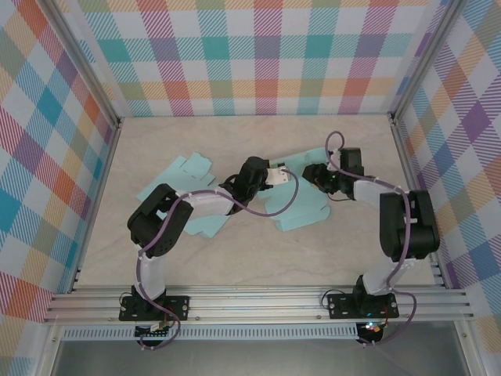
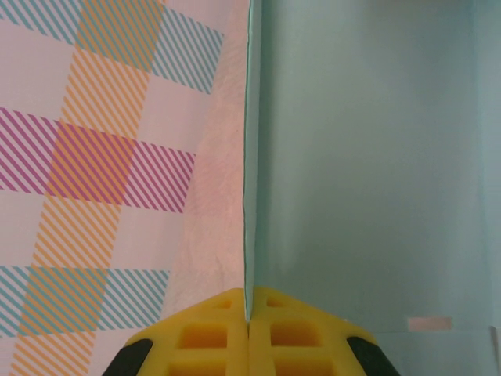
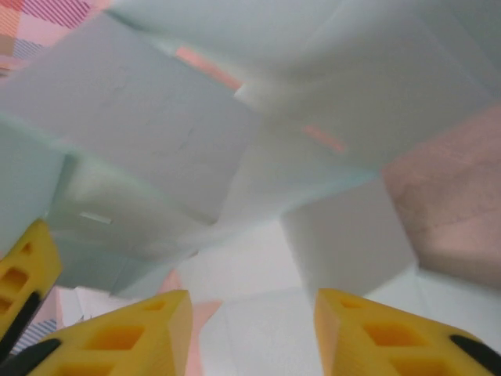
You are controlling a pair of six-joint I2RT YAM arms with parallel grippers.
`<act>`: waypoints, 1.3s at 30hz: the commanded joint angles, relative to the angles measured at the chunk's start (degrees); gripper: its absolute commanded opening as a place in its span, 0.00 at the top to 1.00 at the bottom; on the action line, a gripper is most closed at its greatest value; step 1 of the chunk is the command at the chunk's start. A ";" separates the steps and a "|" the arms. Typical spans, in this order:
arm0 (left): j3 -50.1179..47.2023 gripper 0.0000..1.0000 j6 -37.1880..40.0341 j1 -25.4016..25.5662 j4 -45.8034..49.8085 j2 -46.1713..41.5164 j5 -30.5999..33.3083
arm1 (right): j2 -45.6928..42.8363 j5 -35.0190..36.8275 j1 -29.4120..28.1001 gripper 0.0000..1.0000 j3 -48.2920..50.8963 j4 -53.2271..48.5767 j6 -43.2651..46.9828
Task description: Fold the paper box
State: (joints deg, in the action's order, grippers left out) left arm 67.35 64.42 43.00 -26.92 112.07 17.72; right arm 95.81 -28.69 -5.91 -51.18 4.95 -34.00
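- a metal rail (image 1: 258, 301) lies nearest, in front of the paper box (image 1: 305, 213).
- the pale marbled tabletop (image 1: 258, 258) carries the box at its middle; plaid walls (image 1: 258, 55) stand behind and beside the box.
- the left end effector (image 2: 249, 317) is pinched together on an upright panel edge of the box.
- the right end effector (image 3: 252, 313) has its fingers apart, close over the box's right side.
- a purple cable (image 1: 270, 213) loops across the box.

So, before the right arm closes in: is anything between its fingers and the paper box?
Nothing visible. The right gripper, fingers open, faces the paper box directly, with bare panels ahead. The left gripper is shut on a panel edge, off to one side.
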 commanded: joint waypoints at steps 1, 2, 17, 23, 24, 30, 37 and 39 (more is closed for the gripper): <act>-1.75 1.00 3.56 0.52 -7.80 0.16 0.84 | -7.16 -0.75 1.95 0.50 0.70 -3.85 0.79; -2.11 1.00 4.60 0.59 -9.11 0.24 0.85 | -8.91 -0.33 2.86 0.49 0.94 -4.99 0.82; -6.79 1.00 23.83 1.11 -30.14 8.19 -0.78 | -3.81 -1.87 18.81 0.49 -7.66 -14.24 3.34; -7.41 1.00 25.97 1.52 -34.14 9.37 -1.44 | 10.09 -2.26 19.02 0.54 -18.98 -17.39 6.05; -7.49 1.00 26.22 1.48 -34.37 9.39 -1.46 | 11.93 -2.53 19.01 0.55 -20.59 -17.39 6.05; -7.69 1.00 28.08 1.56 -35.88 9.48 -2.28 | 22.10 -7.25 18.66 0.57 -28.89 -16.80 4.70; -6.05 1.00 30.54 1.56 -36.78 12.05 -2.29 | 26.01 -9.79 15.35 0.57 -32.21 -18.25 7.32; -5.77 1.00 31.17 1.54 -37.13 12.68 -2.15 | 25.64 -10.75 14.74 0.57 -31.02 -17.60 7.70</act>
State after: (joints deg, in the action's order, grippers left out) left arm 60.25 93.36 43.86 -62.19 122.96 16.38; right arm 121.49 -36.03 10.09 -81.82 -11.90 -28.47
